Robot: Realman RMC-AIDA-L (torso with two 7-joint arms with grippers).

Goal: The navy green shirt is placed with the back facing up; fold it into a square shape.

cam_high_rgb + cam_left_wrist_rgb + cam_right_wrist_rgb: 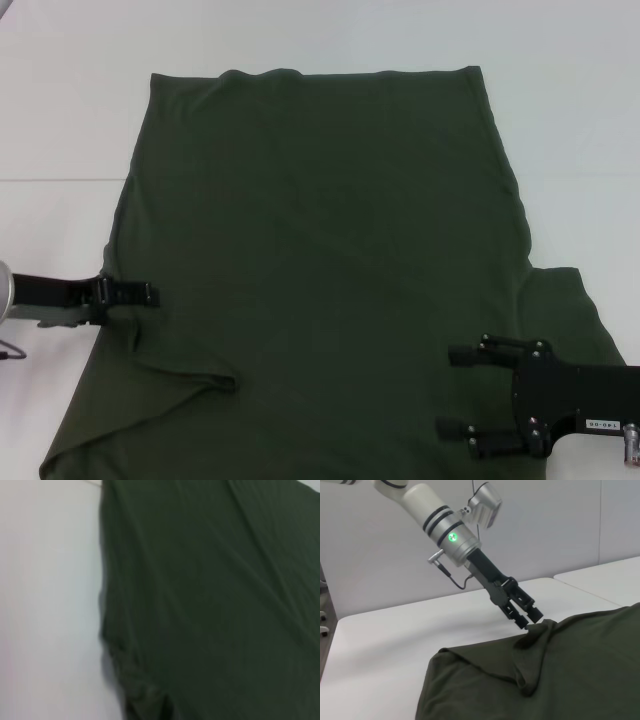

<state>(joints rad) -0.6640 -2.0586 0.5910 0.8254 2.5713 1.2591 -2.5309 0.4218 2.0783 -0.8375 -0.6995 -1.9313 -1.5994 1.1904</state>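
White table (60, 120), wide and bare at the edges. The navy green shirt (320, 260) covers most of it, plain side up, hem toward the far side, one short sleeve (570, 305) sticking out flat on the robot's right.

Left gripper (150, 296) is at the shirt's left edge, fingers parted just above a fold of cloth; the right wrist view shows the fabric tented up at the fingertips (532, 617), with a loose flap (190, 375) already turned inward below it.

Right gripper (455, 392) hangs over the near right part of the shirt, jaws wide apart, holding nothing.

Handling, as I judge it: light, soft cotton, limp (it drapes and creases at once). Best taken at hems and sleeve seams; a mid-panel pinch will likely just bunch.
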